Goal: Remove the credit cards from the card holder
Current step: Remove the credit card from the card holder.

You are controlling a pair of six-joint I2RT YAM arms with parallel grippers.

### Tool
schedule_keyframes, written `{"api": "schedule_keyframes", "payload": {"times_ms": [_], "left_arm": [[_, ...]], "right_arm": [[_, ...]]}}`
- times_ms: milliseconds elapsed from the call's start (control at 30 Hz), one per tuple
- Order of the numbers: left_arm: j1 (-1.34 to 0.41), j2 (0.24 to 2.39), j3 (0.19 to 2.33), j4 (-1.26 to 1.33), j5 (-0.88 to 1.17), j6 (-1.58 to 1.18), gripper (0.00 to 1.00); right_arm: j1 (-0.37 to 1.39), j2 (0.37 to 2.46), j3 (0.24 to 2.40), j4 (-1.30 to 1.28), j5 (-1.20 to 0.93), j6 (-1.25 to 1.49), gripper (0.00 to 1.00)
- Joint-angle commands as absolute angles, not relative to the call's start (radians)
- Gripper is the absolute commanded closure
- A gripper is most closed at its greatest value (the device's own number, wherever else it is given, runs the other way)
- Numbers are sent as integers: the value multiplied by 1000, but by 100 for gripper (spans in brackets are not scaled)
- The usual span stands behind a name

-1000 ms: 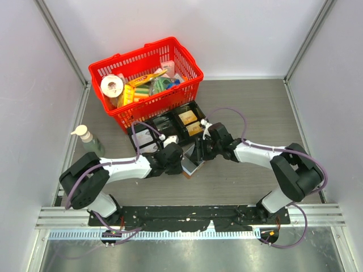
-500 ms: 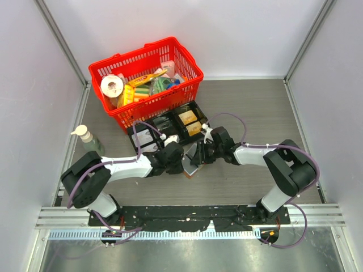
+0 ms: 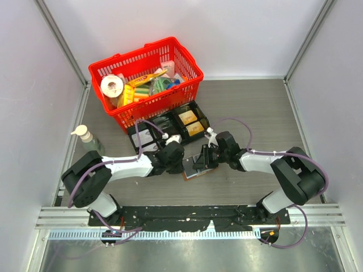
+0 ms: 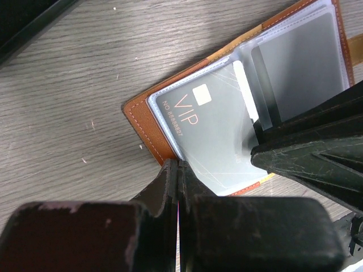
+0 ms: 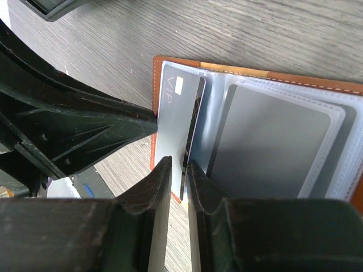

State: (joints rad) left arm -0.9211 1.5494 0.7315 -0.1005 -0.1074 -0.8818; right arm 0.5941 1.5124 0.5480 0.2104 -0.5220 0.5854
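The left gripper (image 4: 177, 168) is holding its jaws pressed together on the near edge of the card holder (image 4: 142, 122), where the brown cover meets a clear sleeve. The right gripper (image 5: 178, 173) is pinching the long inner edge of the VIP credit card (image 5: 173, 113) between almost closed jaws. The card's long axis is running toward the holder's far tan edge, with the lettered end pointing away from the right wrist and that long edge lifting off the sleeve beside it. A second grey credit card (image 5: 272, 150) is lying flat in a clear pocket on the other half, just beside the first. The holder is lying open on the wood-grain table (image 3: 255, 113), spreading left to right between the two grippers, near the black divided tray (image 3: 167, 122) and in front of the red basket (image 3: 164, 107). The left wrist view is showing the lettering and chip face-on. The right wrist view is showing the lifted edge. The top view is showing only a sliver of the holder between the arms.
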Motion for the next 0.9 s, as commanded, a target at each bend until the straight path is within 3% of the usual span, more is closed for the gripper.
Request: {"api": "schedule_keyframes", "payload": {"times_ms": [0,267,567,867], "left_arm": [[-946,1597,738,-133,-52,-850,99],[-965,1621,770,-144,-54,-831,99],[-963,1629,775,-184,-84,-822,100],[-963,1644,779,-204,-86,-813,100]], "right_arm": [[607,1476,546,333,-564,632,78],[618,1549,538,463,-629,693,78],[601,1506,508,425,-604,675,83],[571,1463,503,417,-621,684,74]]}}
